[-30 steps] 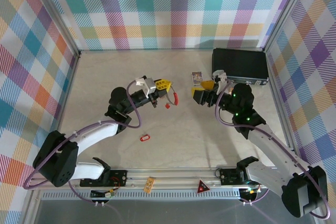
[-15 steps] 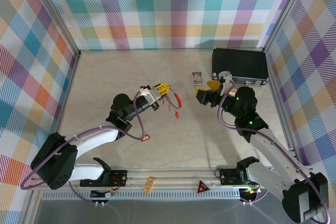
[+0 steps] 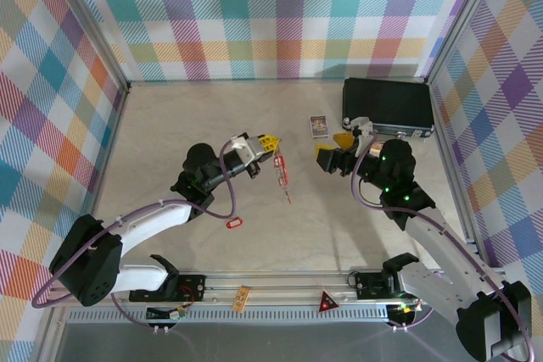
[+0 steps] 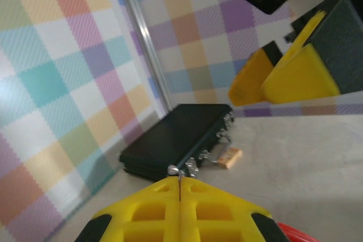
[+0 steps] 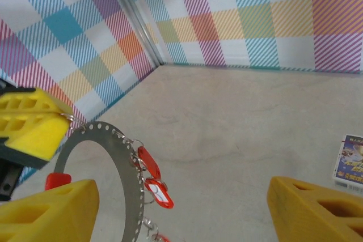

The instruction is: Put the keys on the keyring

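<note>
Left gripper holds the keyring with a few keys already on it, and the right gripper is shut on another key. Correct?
Not quite. The right gripper is open and empty: the right wrist view shows its yellow fingers wide apart with nothing between them. The rest stands: the left gripper holds the keyring, with keys on it.

No wording is legible. The picture card (image 5: 351,160), at the right edge of the right wrist view, bears blurred lettering. A red triangle sticker (image 3: 327,301) marks the rail (image 3: 280,281) at bottom.
</note>
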{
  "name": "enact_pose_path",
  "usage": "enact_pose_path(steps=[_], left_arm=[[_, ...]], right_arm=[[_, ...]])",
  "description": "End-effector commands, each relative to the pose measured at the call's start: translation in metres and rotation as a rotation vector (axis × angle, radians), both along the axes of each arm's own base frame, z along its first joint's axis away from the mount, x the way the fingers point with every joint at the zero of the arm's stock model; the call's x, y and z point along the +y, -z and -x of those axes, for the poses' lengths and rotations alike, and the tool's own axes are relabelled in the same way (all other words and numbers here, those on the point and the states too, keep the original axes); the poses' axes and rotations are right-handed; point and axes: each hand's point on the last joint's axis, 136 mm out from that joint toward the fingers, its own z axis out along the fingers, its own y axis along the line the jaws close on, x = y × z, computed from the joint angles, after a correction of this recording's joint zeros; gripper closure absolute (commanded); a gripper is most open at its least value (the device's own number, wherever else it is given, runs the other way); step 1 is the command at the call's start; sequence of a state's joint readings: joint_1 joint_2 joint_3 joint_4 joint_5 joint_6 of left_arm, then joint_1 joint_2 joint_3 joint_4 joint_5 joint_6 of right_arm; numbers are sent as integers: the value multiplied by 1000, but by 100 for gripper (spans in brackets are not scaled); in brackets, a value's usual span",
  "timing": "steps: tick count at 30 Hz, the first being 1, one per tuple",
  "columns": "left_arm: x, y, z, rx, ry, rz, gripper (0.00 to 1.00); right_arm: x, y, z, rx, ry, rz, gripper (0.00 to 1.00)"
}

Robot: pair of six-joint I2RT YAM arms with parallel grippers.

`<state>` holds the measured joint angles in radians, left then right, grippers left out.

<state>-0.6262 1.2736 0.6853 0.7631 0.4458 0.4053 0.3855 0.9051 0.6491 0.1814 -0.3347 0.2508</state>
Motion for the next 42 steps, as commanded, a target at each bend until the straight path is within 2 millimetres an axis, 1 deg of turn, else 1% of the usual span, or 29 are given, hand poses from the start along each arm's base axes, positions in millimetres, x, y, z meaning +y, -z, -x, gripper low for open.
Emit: enact_pose_path(steps=[1, 3, 5, 9, 13, 18, 22, 27, 30, 33, 39, 42], left_arm=[[-14, 2, 12, 104, 124, -40, 100], [-16, 6, 12, 142, 151, -41, 100], [-14, 4, 10, 195, 176, -22, 100], [-11, 2, 7, 274, 227, 14, 100], [-6, -1, 4, 292, 246, 44, 100], [-2, -6, 0, 335, 284, 88, 100], [0, -9, 0, 362, 324, 120, 100], [1, -9, -1, 367, 336, 123, 100], [1, -11, 1, 367, 345, 123, 100], [2, -13, 3, 356, 352, 128, 100], [1, -15, 4, 362, 368, 133, 100], [1, -14, 4, 363, 370, 136, 100]], right_arm=[[11, -14, 6, -43, -92, 34, 31], [18, -14, 9, -38, -149, 40, 40], [25, -13, 11, -30, -199, 42, 44], [38, -14, 12, -45, -273, 43, 48], [52, -18, 16, -52, -361, 40, 50], [69, -24, 23, -40, -492, 20, 55], [81, -20, 29, -5, -589, 14, 58], [91, -14, 29, 6, -640, 20, 57], [94, -13, 24, 4, -632, 30, 58], [97, -12, 20, 8, -637, 30, 64], [100, -12, 16, 15, -653, 23, 70], [102, -11, 16, 14, -658, 21, 70]])
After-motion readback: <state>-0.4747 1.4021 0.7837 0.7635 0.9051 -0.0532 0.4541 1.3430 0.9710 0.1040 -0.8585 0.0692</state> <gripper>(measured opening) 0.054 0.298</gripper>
